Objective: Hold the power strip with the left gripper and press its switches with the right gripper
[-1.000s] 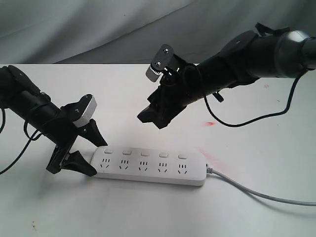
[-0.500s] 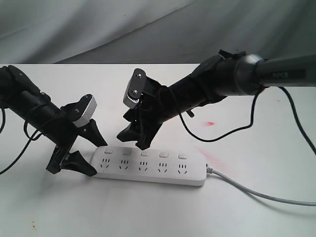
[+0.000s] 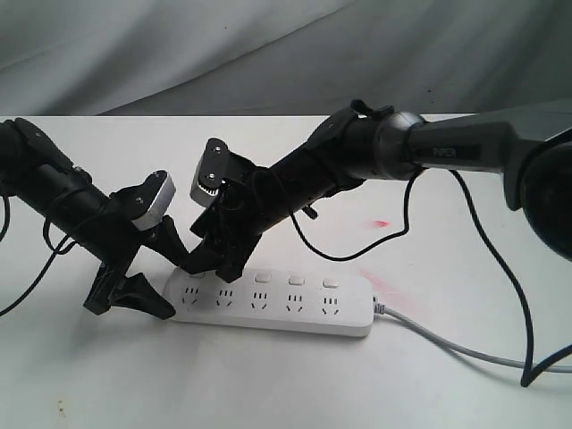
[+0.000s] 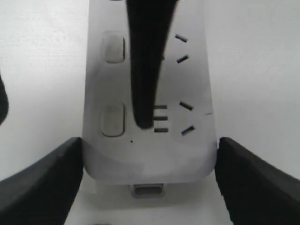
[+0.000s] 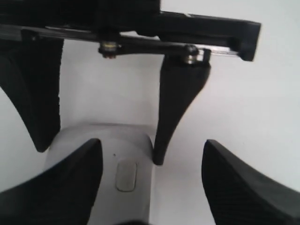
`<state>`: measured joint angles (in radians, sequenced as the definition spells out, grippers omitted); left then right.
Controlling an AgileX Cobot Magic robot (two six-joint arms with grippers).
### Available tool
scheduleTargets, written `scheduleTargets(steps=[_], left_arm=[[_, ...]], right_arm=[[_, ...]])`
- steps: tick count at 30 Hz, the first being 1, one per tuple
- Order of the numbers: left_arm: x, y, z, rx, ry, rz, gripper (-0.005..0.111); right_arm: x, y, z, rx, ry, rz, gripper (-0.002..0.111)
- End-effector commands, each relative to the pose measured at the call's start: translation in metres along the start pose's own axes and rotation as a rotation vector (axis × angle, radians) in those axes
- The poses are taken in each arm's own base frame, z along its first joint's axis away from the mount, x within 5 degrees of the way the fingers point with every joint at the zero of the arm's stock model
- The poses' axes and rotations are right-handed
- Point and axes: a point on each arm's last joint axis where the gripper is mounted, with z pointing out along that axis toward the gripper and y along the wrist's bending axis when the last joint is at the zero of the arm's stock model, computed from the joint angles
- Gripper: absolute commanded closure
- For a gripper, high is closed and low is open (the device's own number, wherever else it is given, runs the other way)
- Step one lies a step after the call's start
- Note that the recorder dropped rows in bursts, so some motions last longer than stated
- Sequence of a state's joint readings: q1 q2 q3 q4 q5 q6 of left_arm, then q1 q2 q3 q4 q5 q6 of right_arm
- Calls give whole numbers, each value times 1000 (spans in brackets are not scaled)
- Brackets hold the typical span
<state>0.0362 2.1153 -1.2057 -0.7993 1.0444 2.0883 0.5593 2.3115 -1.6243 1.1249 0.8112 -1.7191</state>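
Observation:
The white power strip (image 3: 268,308) lies flat near the table's front, cord end to the right. My left gripper (image 3: 177,286) straddles its left end, and in the left wrist view its fingers (image 4: 47,183) press both sides of the power strip (image 4: 150,154). My right gripper (image 3: 207,270) reaches across and hovers open over that same end. One of its fingers (image 4: 145,70) points down at the first socket, beside the end switch (image 4: 112,119). From the right wrist, the right gripper (image 5: 152,143) spans one edge of the strip (image 5: 103,140), the switch (image 5: 125,176) between its jaws. Three switches (image 3: 296,281) show uncovered.
The grey-white cord (image 3: 465,353) trails off to the right across the white table (image 3: 268,384). Red marks (image 3: 380,222) stain the tabletop right of centre. A black cable (image 3: 500,268) loops down from the right arm. Grey cloth (image 3: 268,54) hangs behind.
The right gripper has swung left and down, from above the strip's middle to just over its left end. The left gripper and the strip have stayed put.

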Motion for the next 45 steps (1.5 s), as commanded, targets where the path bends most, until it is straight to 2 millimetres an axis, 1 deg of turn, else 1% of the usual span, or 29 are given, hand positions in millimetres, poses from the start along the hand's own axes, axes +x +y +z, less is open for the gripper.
scheduleTargets(steps=[1,9,14,19,23,25,31,33,36,40,42,45], left_arm=[[-1,0,1,7,2,12,105],[-1,0,1,7,2,12,105],[-1,0,1,7,2,12,105],[-1,0,1,7,2,12,105],[-1,0,1,7,2,12,105],[-1,0,1,7,2,12,105],[-1,0,1,7,2,12,105],[-1,0,1,7,2,12,105],[-1,0,1,7,2,12,105],[-1,0,1,7,2,12,105],[-1,0,1,7,2,12,105],[-1,0,1,7,2,12,105]], right_arm=[[-5,-1,5,56,14,-22,50],[-3,-1,5,62,40,-44,50],[9,-2,14,52,60,-11,50],[10,-6,15,88,69,-14,50],[15,-5,15,82,120,-30,50],[18,-5,16,70,139,-34,50],[35,-1,28,26,188,-19,50],[37,1,31,17,212,-32,50],[37,3,33,16,233,-48,50],[36,3,32,14,220,-29,50],[28,4,28,11,184,-4,50],[9,3,12,40,134,-13,50]])
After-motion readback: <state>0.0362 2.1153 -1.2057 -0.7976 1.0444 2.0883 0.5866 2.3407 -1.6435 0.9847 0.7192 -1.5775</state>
